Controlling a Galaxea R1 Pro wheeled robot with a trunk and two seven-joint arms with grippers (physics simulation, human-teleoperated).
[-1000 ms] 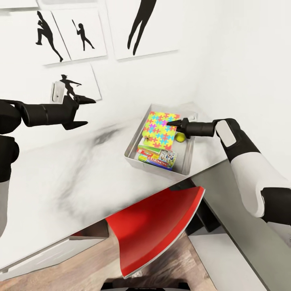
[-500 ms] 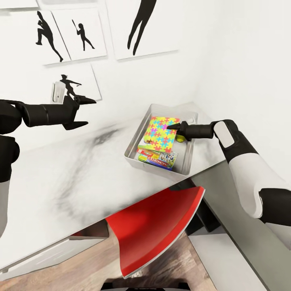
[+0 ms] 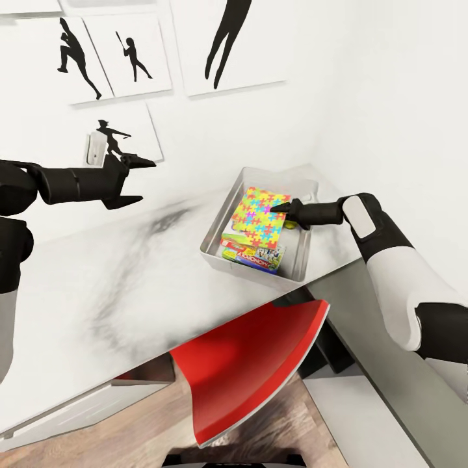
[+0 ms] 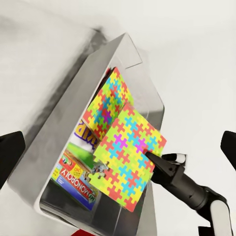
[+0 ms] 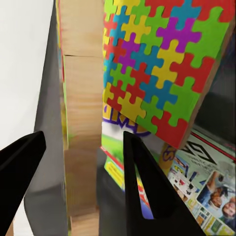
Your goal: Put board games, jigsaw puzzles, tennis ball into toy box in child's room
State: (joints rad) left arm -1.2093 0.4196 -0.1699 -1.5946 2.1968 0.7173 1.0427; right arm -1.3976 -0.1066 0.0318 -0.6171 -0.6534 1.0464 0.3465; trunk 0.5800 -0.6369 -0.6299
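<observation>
Right claw (image 3: 281, 208) was held over the toy box (image 3: 218, 242), its 2 fingers spread apart in the right wrist view with the wooden edge of a jigsaw puzzle (image 5: 81, 118) seen between them; whether that edge was pinched or merely straddled could not be told. Left claw (image 3: 133, 179) was held open and empty, well apart from the box, above the table (image 3: 97, 279).

Over the last second the puzzle (image 3: 260, 213) was lowered: its patterned face had stood high and propped against the far wall of the box, and it was now seen tilted further down over the other contents, with the right arm drawn slightly toward the robot. From this it was judged that the puzzle was being laid into the box and was close to being let go.

Inside the box, 2 puzzles were seen in the left wrist view, one (image 4: 129, 157) in front of the other (image 4: 109, 101), leaning over board games (image 3: 255, 250) stacked flat at the near end. A tennis ball (image 3: 289, 224) was glimpsed behind the right claw, inside the box.

White marbled table top was set against white walls hung with black silhouette prints (image 3: 130, 55). A red chair (image 3: 253, 364) was tucked under the table edge, above a wooden floor (image 3: 130, 442).
</observation>
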